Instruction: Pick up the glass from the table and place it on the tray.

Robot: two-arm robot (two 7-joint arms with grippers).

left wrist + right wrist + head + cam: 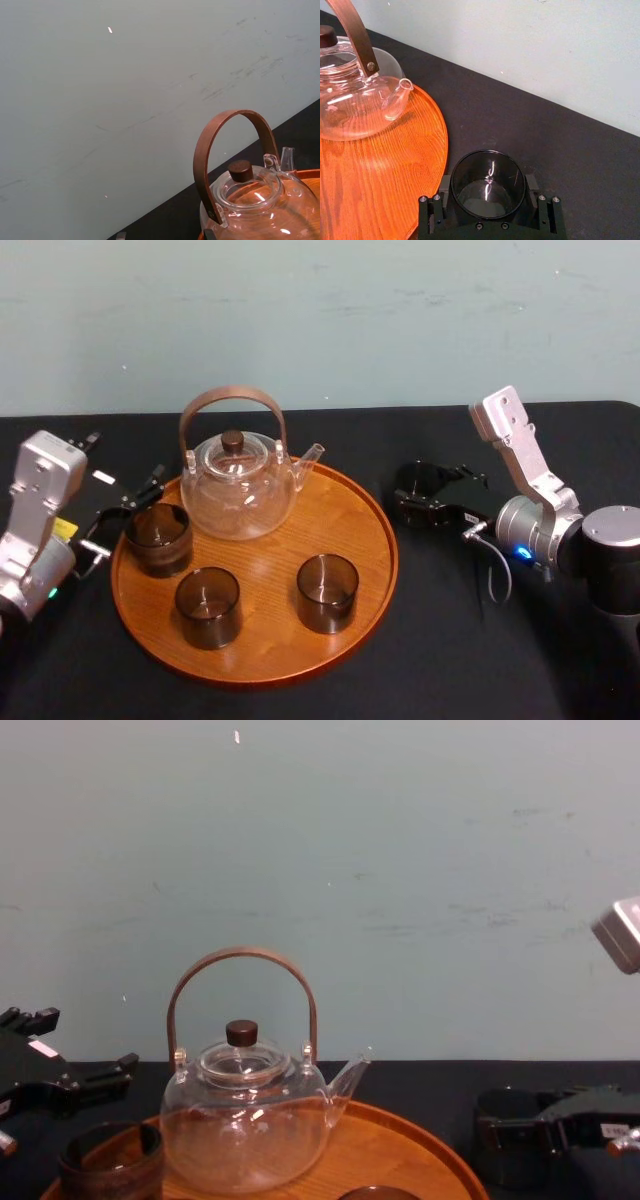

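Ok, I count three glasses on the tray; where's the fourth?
Head view: the fourth glass is off the tray, just past its right rim, between the right gripper's fingers.

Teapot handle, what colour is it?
The handle is reddish brown, seen best in the left wrist view.
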